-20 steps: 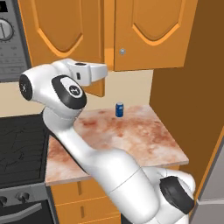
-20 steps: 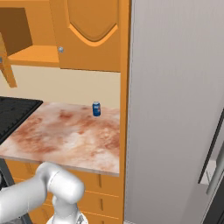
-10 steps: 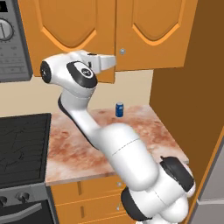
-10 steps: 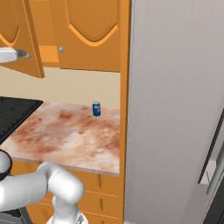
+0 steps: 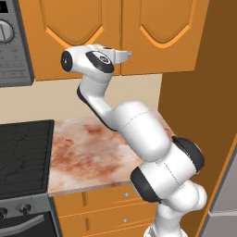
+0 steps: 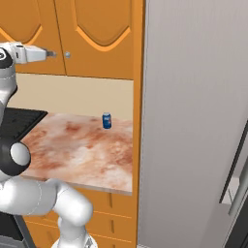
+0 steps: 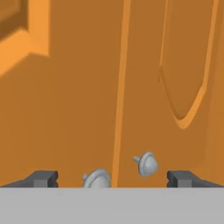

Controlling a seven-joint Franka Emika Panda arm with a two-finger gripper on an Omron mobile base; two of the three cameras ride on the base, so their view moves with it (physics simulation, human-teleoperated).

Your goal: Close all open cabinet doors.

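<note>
Here the hand, spread wide, faces two round silver knobs on arched-panel wooden cabinet doors

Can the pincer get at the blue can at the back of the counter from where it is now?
Probably yes, with a long move. The pincer is up at the cabinet doors, open, by their knobs. The blue can stands alone on the counter below, with nothing between them.

Two cabinet doors, two knobs, one can.
</note>
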